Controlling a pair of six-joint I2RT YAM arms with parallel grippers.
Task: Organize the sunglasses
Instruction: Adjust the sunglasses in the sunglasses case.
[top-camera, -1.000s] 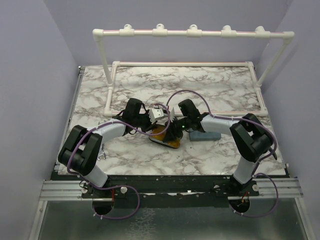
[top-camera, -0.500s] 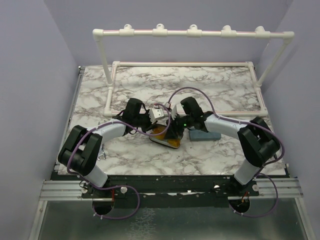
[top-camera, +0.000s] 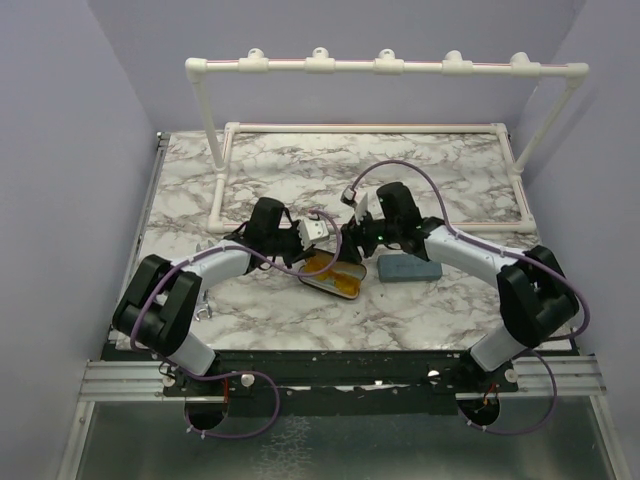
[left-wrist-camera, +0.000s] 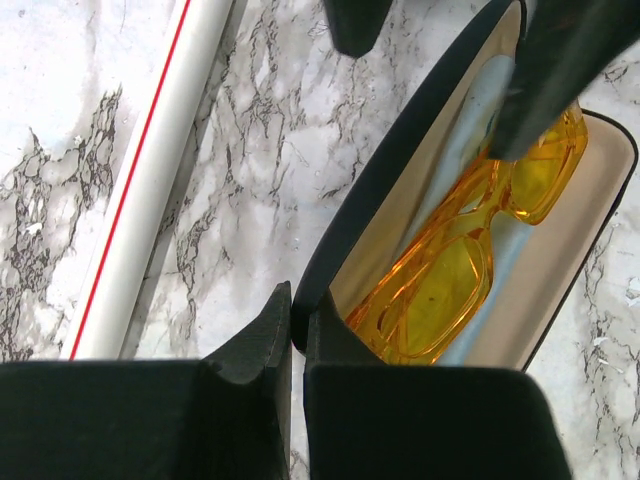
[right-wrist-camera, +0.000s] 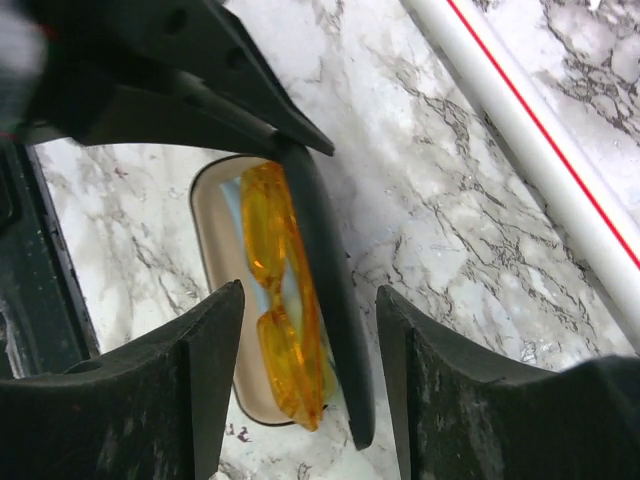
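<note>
We log the yellow-orange sunglasses (left-wrist-camera: 450, 270) lying in the open black case (right-wrist-camera: 335, 300) mid-worktop (top-camera: 260, 300), toward the near edge; left fingers (left-wrist-camera: 255, 345) pinched shut on its lid rim; right fingers (right-wrist-camera: 200, 380) spread above, empty; light, slick, brittle plastic, so we judge the bridge the best hold.

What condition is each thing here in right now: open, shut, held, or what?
Yellow-orange sunglasses: folded, lying inside the black case.
Black case: open, lid held up.
Grey-blue case: closed, lying beside the black case.
Left gripper: shut on the black case's lid.
Right gripper: open, empty, above the black case.
</note>
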